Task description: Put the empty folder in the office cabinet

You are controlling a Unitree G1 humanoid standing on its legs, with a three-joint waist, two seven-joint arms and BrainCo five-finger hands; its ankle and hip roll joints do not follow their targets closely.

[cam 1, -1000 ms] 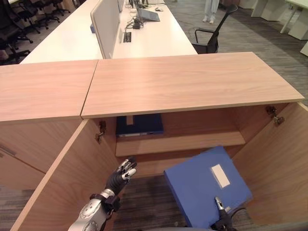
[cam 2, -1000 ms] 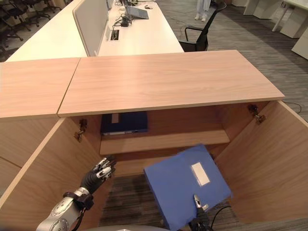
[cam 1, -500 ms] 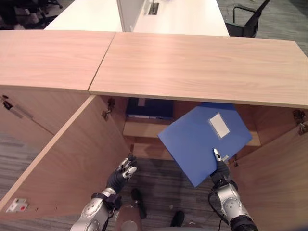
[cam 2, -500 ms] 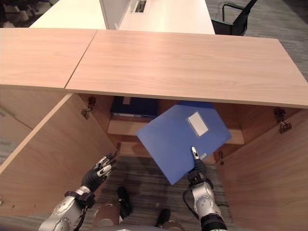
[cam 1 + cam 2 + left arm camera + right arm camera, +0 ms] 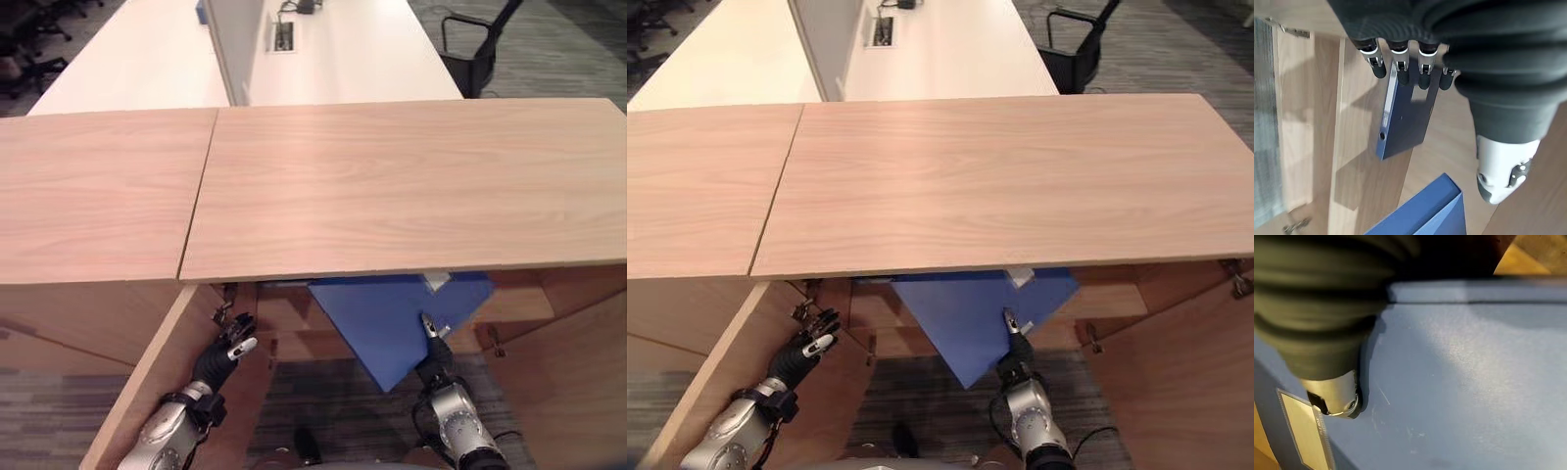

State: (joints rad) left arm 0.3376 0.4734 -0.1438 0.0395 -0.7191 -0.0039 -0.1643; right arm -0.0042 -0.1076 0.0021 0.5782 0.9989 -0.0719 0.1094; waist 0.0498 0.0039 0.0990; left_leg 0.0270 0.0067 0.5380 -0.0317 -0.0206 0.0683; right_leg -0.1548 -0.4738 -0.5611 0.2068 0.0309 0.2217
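Our right robot hand grips blue folder, thumb on cover, corner already under cabinet top. Left robot hand relaxed, fingers straight, beside open door. We judge task half done: folder still needs setting on shelf, near second binder.

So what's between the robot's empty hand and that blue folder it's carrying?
Nothing solid: in the left eye view, open cabinet interior separates the left hand from the blue folder, with grey carpet below.
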